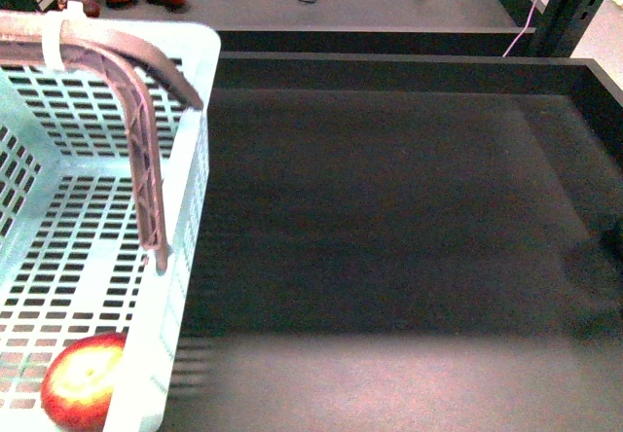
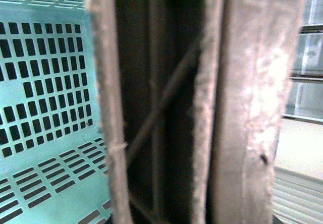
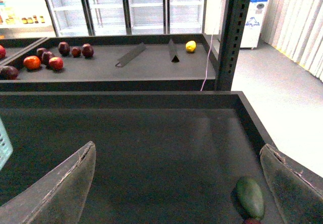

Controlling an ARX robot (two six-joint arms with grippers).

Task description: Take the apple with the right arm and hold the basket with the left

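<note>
The mint-turquoise basket (image 1: 185, 208) fills the left of the front view, its brown ribbed handle (image 1: 136, 150) bound by a white zip tie. The red apple (image 1: 83, 381) with a yellowish patch lies inside the basket at the near corner. In the left wrist view the handle (image 2: 166, 103) fills the picture close up, with the basket's slotted wall (image 2: 45, 82) behind it; my left gripper is shut on the handle, its fingers hidden. My right gripper (image 3: 176, 183) is open and empty above the dark tray (image 3: 151, 133), its fingers (image 3: 55, 188) spread wide. Neither arm shows in the front view.
A green oval fruit (image 3: 251, 196) lies on the dark tray near my right finger. The far shelf holds several dark red and orange fruits (image 3: 45, 57), a lemon (image 3: 191, 46) and two black dividers. A black post (image 3: 232, 32) stands at the right.
</note>
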